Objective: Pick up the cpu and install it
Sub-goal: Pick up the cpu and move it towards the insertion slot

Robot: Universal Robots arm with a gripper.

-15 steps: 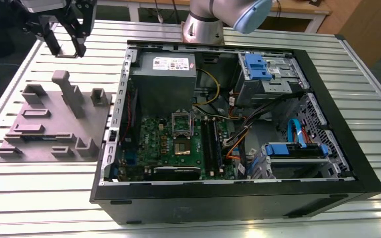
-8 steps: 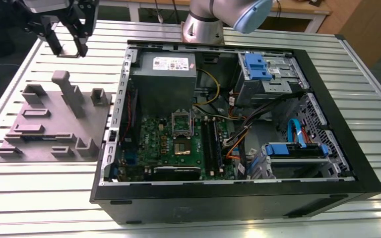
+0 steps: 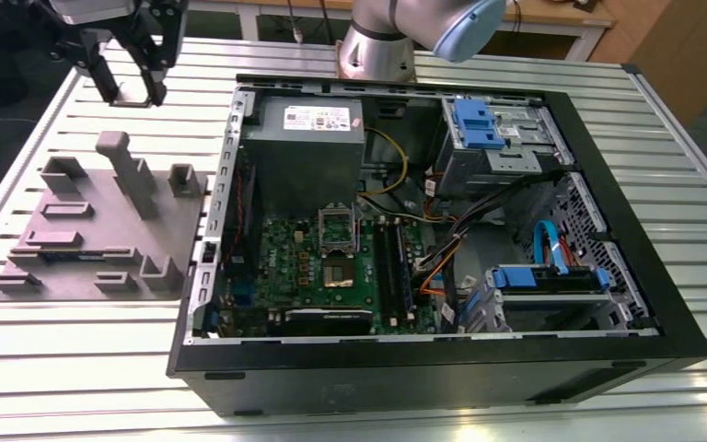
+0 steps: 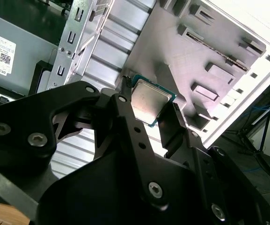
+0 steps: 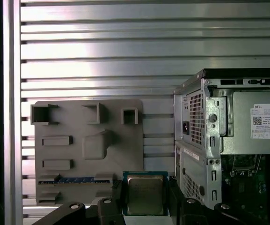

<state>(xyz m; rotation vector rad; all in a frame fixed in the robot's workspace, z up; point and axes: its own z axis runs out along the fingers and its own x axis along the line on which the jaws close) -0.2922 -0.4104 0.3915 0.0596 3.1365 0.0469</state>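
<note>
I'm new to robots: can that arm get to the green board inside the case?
Probably yes: the case lies open on top, nothing covers the green board; the gripper holds the cpu.

cpu: silvery-grey top, thin green rim. gripper: blk. fixture plate: plain matte grey. table: silver, ribbed stripes. board: green. PC case: blk. drive brackets: blue. PSU box: grey w/ white label.

Small flat square cpu — silvery-grey metal top, thin green rim — pinched by two opposite edges in the black gripper.
</note>
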